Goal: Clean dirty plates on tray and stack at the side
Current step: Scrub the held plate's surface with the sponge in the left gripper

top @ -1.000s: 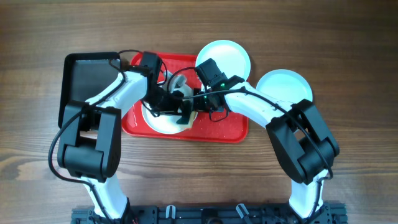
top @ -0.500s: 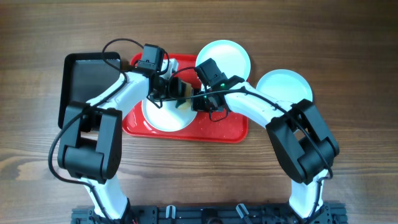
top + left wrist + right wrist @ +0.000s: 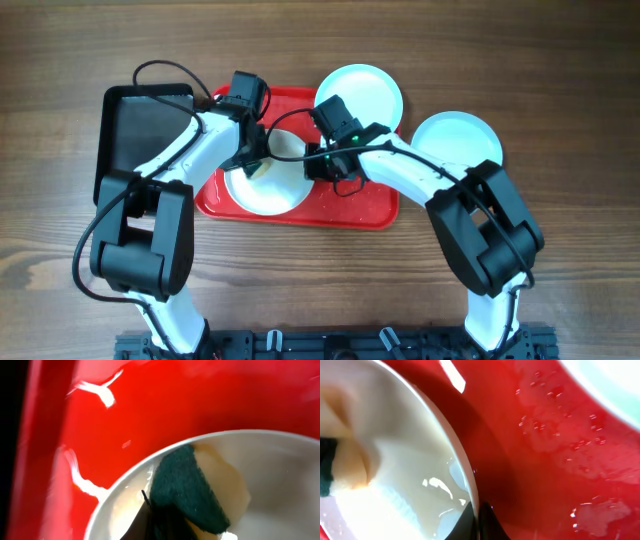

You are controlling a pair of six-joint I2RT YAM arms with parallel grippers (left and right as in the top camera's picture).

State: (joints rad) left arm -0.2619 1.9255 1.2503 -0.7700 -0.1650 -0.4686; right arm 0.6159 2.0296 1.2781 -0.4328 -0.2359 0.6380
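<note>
A pale plate [image 3: 278, 190] lies on the red tray [image 3: 350, 205]. My left gripper [image 3: 252, 165] is shut on a green-and-yellow sponge [image 3: 192, 485] and presses it on the plate's inside [image 3: 280, 475] near its rim. My right gripper [image 3: 312, 168] is shut on the plate's right rim [image 3: 465, 480], one finger inside and one outside [image 3: 477, 522]. A second plate [image 3: 360, 95] sits at the tray's back right corner. A third plate [image 3: 455, 140] lies on the table to the right.
A black tray [image 3: 140, 125] lies left of the red tray. The red tray's floor is wet, with drops and smears [image 3: 545, 445]. The wooden table [image 3: 560, 60] surrounds everything.
My left gripper has swept the sponge from the plate's right front round to its back left. My right gripper has stayed clamped on the rim.
</note>
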